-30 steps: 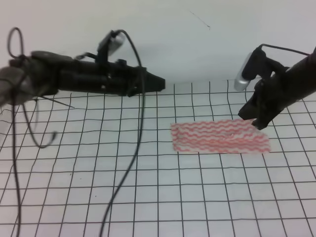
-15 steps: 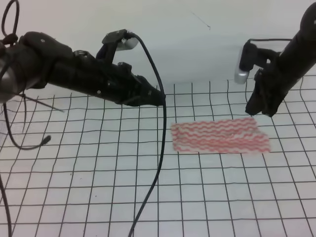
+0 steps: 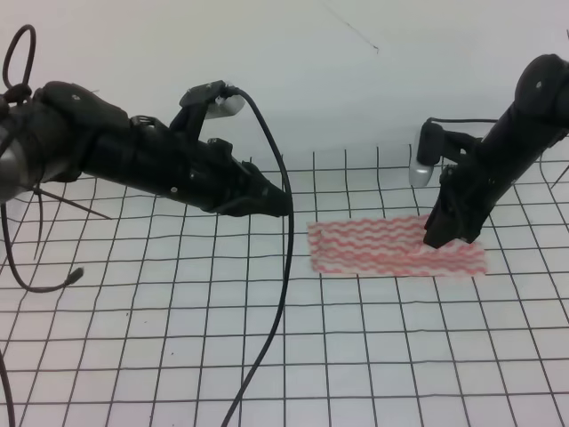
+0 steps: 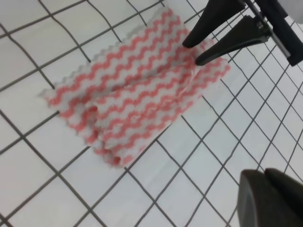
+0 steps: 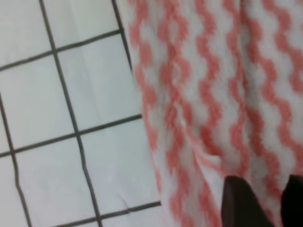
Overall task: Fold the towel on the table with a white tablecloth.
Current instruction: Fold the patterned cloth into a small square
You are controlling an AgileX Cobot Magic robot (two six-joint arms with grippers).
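The towel [image 3: 391,246], pink-red and white wavy stripes, lies flat on the white gridded tablecloth [image 3: 178,311] of the table, right of centre. My right gripper [image 3: 442,238] points down onto the towel's right part, near its far edge. In the left wrist view the right gripper [image 4: 193,53] has its jaws a little apart, tips on the towel [image 4: 137,85]. The right wrist view shows the fingers [image 5: 239,203] apart over the striped towel [image 5: 199,94]. My left gripper [image 3: 283,206] hovers left of the towel, shut and empty; its fingers [image 4: 270,198] look closed together.
A black cable [image 3: 276,294] hangs from the left arm down across the middle of the tablecloth. A white wall [image 3: 356,71] stands behind the table. The towel's left end [image 3: 322,249] lies flat, with nothing on it.
My right gripper has come down and moved left from above the towel's far right corner onto the towel. My left arm has lowered a little, staying left of the towel.
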